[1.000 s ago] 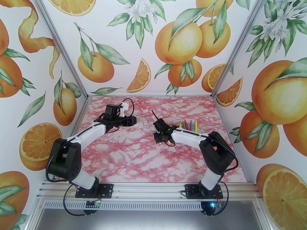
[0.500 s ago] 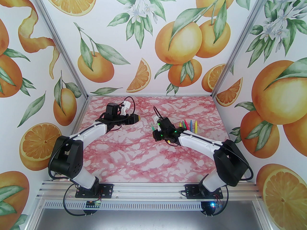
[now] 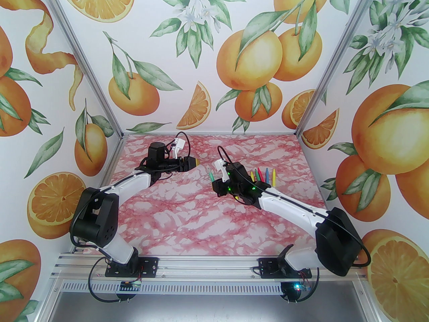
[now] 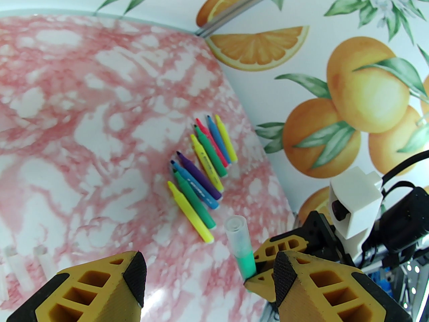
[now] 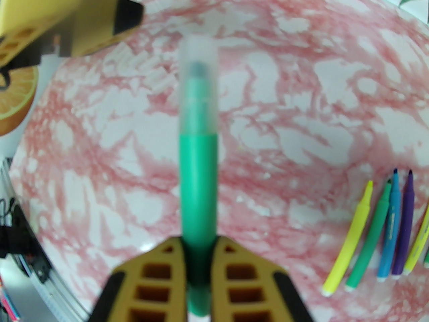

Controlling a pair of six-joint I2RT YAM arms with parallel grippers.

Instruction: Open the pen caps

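The right gripper (image 5: pixel 199 247) is closed tight on a green pen (image 5: pixel 197 186). The pen's see-through cap (image 5: pixel 198 86) sits on its far end, at 12 o'clock from the fingers. In the top view the left gripper (image 3: pixel 196 162) is at 10 o'clock from the cap. It is open and holds nothing. Other pens (image 3: pixel 263 174) with bare tips lie on the pink table (image 3: pixel 201 226) at 3 o'clock.

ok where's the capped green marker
Centre of the right wrist view: the green marker is clamped in the right gripper, capped end toward the open left gripper, uncapped markers at its right.
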